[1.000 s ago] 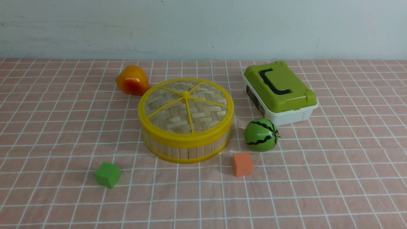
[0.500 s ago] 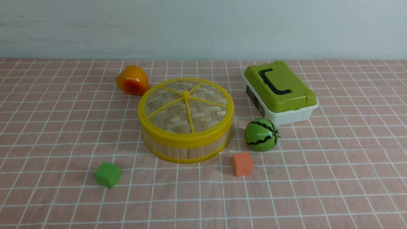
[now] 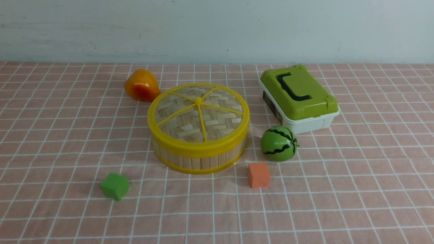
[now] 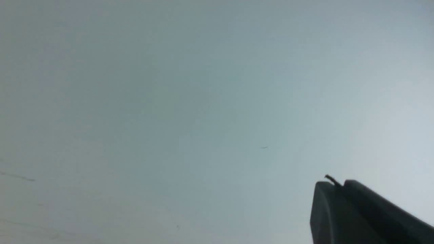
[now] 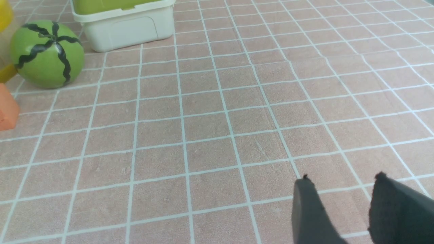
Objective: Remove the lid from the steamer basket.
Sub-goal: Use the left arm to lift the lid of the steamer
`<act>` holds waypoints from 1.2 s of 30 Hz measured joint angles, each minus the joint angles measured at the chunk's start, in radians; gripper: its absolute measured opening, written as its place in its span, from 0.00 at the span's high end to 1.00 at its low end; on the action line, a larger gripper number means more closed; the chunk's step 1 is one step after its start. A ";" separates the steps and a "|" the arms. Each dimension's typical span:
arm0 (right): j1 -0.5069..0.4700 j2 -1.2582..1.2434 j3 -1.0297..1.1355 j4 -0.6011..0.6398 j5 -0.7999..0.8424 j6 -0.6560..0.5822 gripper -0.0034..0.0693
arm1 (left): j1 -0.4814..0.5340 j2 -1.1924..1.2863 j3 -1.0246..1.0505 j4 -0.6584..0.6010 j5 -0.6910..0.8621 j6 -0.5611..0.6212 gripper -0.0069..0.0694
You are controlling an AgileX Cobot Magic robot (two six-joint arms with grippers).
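The steamer basket [image 3: 198, 159] stands mid-table in the front view, a round tub with a bamboo-slat wall and yellow rims. The lid [image 3: 198, 115], woven bamboo with a yellow rim, spokes and centre knob, sits flat on top of it. Neither gripper shows in the front view. In the left wrist view my left gripper [image 4: 335, 184] has its two dark fingers pressed together and points at a plain grey wall. In the right wrist view my right gripper [image 5: 342, 179] has a gap between its fingers, holds nothing, and hangs over bare cloth to the right of the basket.
A white box with a green top [image 3: 298, 98] stands right of the basket. A toy watermelon [image 3: 278, 143] and an orange cube [image 3: 258, 175] lie at its front right, a green cube [image 3: 115, 186] at front left, an orange-yellow fruit [image 3: 141, 85] behind left.
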State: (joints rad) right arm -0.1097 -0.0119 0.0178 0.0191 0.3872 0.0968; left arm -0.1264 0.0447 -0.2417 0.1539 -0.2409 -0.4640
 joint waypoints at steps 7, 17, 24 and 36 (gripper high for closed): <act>0.000 0.000 0.000 0.000 0.000 0.000 0.62 | 0.000 0.325 -0.259 0.011 0.261 0.074 0.93; 0.000 0.000 0.000 0.000 0.000 0.000 0.62 | 0.000 0.840 -0.390 0.030 0.198 -0.048 0.93; 0.000 0.000 0.000 0.000 0.000 0.000 0.62 | -0.018 1.142 -0.736 0.001 0.706 -0.069 0.93; 0.000 0.000 0.000 0.000 0.000 0.000 0.62 | -0.136 1.597 -1.269 -0.374 1.144 0.344 0.93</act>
State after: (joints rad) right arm -0.1097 -0.0119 0.0178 0.0191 0.3872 0.0968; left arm -0.2624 1.6418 -1.5104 -0.2203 0.9030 -0.1200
